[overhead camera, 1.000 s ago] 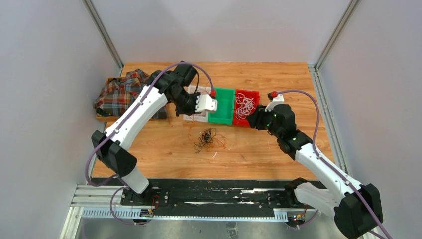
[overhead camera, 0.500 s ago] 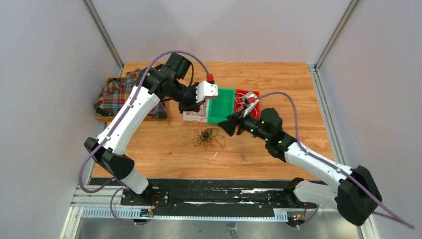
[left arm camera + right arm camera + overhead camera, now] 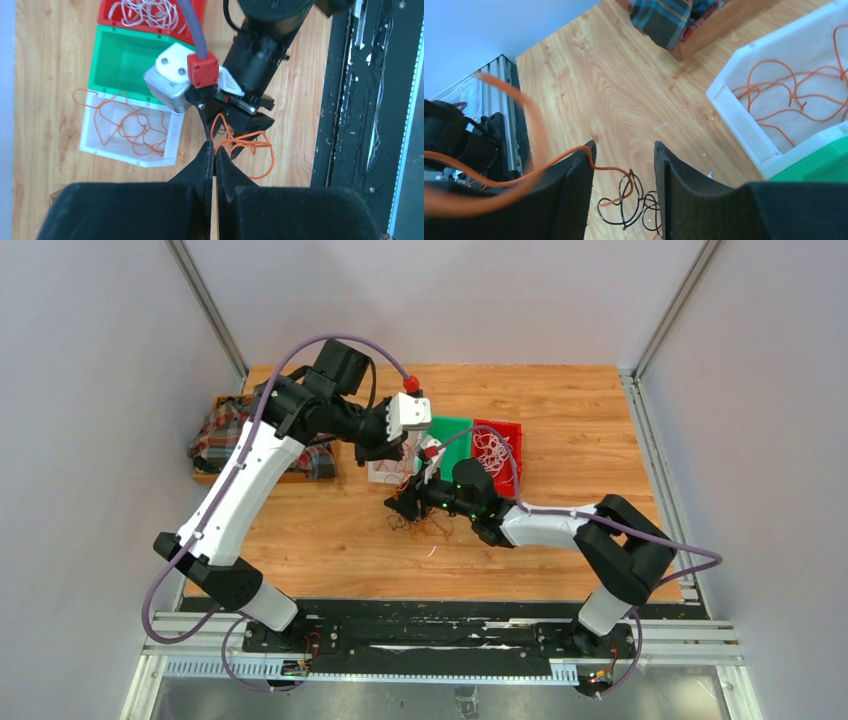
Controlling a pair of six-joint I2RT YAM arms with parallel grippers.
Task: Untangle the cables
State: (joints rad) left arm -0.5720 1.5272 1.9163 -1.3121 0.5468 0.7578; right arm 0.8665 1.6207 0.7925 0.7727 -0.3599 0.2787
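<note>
Orange cable [image 3: 245, 146] is pinched in the closed left gripper [image 3: 215, 150] and hangs in loose loops toward 6 o'clock in the top view, above the dark tangle [image 3: 428, 529] on the table [image 3: 600, 420]. The right gripper [image 3: 624, 146], fingers apart, hovers nearer, directly over that tangle.

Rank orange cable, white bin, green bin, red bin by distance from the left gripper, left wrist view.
1. orange cable: pinched in the left gripper.
2. white bin: left of the tips.
3. green bin: beyond the white one.
4. red bin: top edge, farthest.
</note>
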